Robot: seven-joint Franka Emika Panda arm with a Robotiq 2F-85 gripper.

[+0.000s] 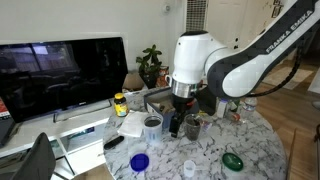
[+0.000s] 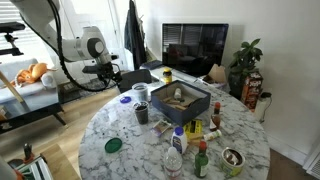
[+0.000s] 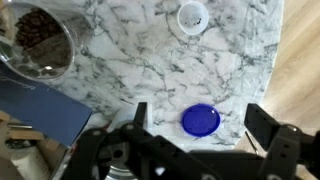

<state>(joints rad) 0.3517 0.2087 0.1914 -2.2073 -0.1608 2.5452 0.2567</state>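
My gripper (image 3: 203, 125) is open and empty, and hangs above the marble table (image 3: 130, 60). In the wrist view a round blue lid (image 3: 201, 120) lies flat on the table, seen between my two fingers and below them. The lid also shows in both exterior views (image 1: 139, 161) (image 2: 126, 99). The gripper shows in both exterior views (image 1: 179, 126) (image 2: 109, 73), well above the tabletop. A glass jar of dark coffee beans (image 3: 40, 45) stands at the upper left of the wrist view.
A small clear plastic cup stands on the table beyond the blue lid. A green lid (image 1: 232, 160) (image 2: 113, 145), a glass cup (image 1: 152, 125), a yellow-capped jar (image 1: 120, 103) and a dark box (image 2: 180, 100) with bottles beside it are on the table. A television (image 1: 60, 70) stands behind.
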